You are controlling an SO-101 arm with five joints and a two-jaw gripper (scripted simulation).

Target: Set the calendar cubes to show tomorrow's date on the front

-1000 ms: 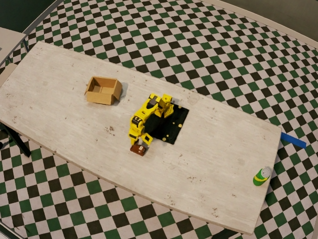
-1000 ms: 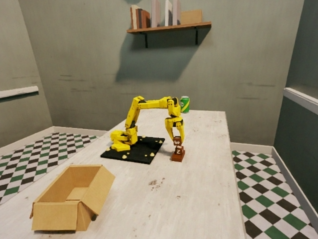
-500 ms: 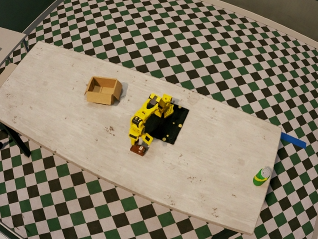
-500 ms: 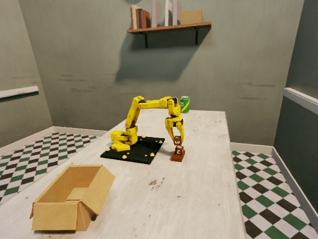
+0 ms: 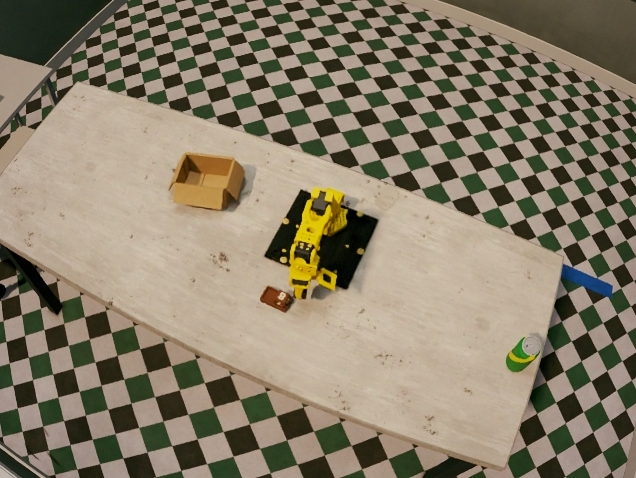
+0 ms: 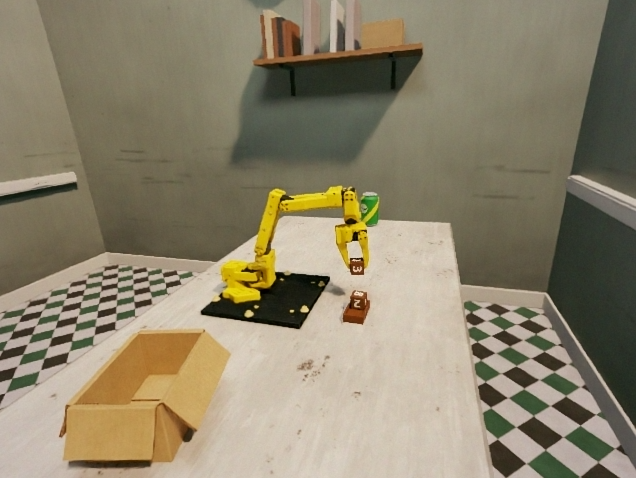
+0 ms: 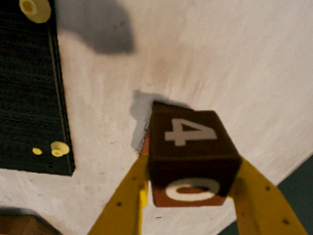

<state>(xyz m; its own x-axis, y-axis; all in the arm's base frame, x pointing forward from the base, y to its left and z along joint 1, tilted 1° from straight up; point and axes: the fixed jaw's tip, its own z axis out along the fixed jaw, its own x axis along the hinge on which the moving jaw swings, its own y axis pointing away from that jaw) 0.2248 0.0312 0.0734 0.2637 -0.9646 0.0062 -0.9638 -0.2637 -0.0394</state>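
Observation:
My gripper (image 5: 299, 292) (image 6: 356, 263) (image 7: 192, 165) is shut on a dark brown date cube (image 6: 356, 267) (image 7: 190, 145). It holds the cube in the air, above the tray and a little towards the arm's base. In the wrist view the cube shows a 4 on top and a 0 on the near face; in the exterior view its side shows a 3. The brown tray (image 5: 267, 296) (image 6: 354, 318) lies on the table beside the black base plate. The other cube (image 5: 282, 296) (image 6: 358, 300) sits in the tray with an 8 on top. In the wrist view the tray is almost wholly hidden behind the held cube.
An open cardboard box (image 5: 207, 179) (image 6: 138, 390) stands on the table, away from the tray. The arm's black base plate (image 5: 354, 241) (image 6: 287, 300) (image 7: 27, 98) lies next to the tray. A green can (image 5: 522, 353) (image 6: 369, 208) stands at the table's far end.

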